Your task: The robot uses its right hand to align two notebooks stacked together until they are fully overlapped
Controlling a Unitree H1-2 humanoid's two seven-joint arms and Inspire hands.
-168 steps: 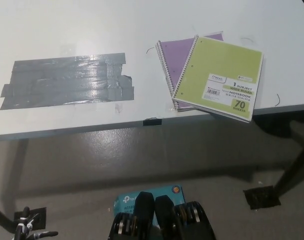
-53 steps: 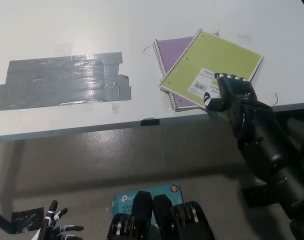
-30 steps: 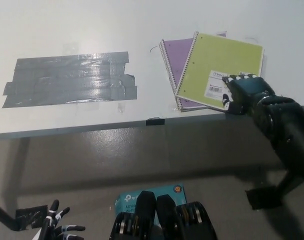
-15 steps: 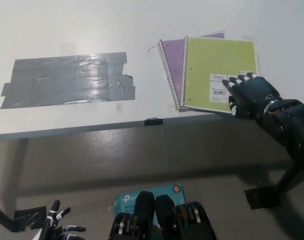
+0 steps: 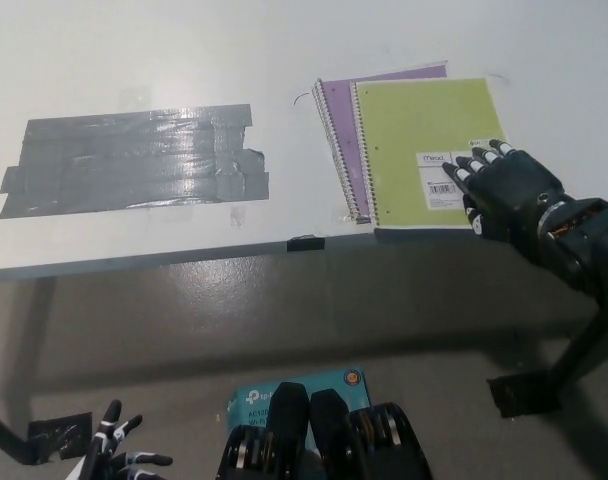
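The green notebook [image 5: 425, 152] lies flat on top of the purple notebook [image 5: 342, 130], both near the front edge of the white desk [image 5: 134, 50], toward its right side. Overlap is not complete: a strip of purple cover and its wire spiral show along the green notebook's left side, and a narrow purple band shows above its top edge. The green cover's spiral runs down its own left edge, beside the purple one's spiral. The two sets of edges look close to parallel, with the green one offset to the right and slightly toward the front. A white label sits at the green notebook's lower right.

The right hand [image 5: 509, 190] rests palm-down at that lower right corner, its fingers [image 5: 464, 170] spread and laid flat on the label area, gripping nothing. It presses rather than grasps.

Judgement: the alignment step is in progress. What remains appears to be a slide of the top notebook to the left and a little away from the front edge, with steady downward pressure so the bottom notebook is not dragged along.

A patch of grey tape [image 5: 134, 160] is stuck to the desk well to the left. The left hand [image 5: 114, 455] hangs low below the desk, fingers apart, holding nothing.
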